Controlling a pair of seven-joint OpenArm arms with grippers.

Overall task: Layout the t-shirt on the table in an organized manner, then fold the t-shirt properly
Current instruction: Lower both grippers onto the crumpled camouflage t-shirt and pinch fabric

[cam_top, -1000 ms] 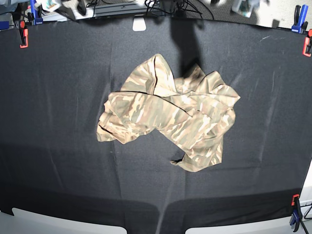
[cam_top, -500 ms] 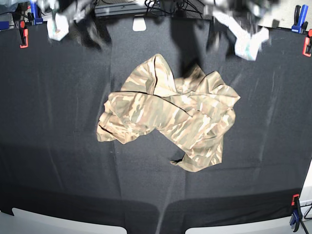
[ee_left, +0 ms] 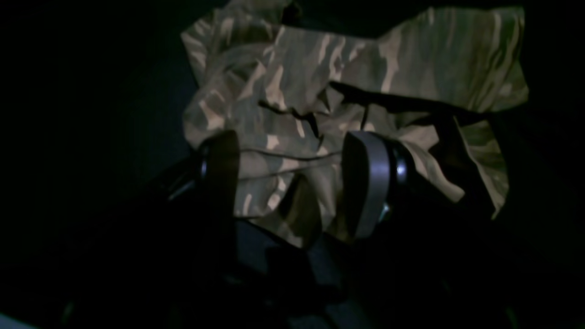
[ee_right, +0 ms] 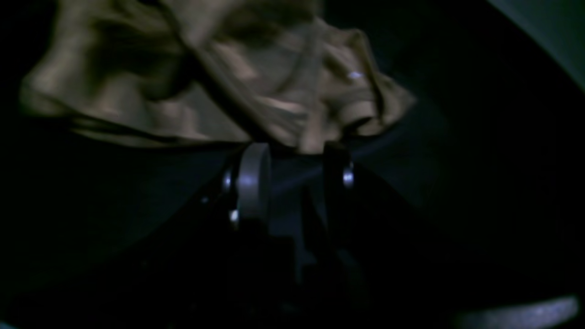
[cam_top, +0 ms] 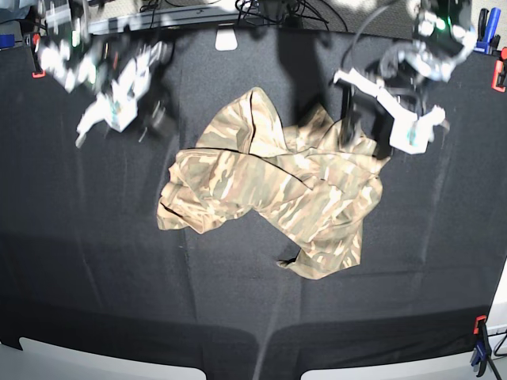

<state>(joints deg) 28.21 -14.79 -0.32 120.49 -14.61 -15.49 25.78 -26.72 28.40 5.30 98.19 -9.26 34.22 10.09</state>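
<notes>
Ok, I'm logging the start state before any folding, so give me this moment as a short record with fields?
garment: crumpled camouflage fabric t-shirt, bunched mid-table
surface: matte black cloth table
left pincer: open, above the shirt's edge, nothing held
right pincer: jaws apart, near the shirt's edge, nothing held
folding: not begun

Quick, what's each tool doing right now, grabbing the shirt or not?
Left tool: open, above the t-shirt, holding nothing.
Right tool: open, empty, beside the t-shirt.
</notes>
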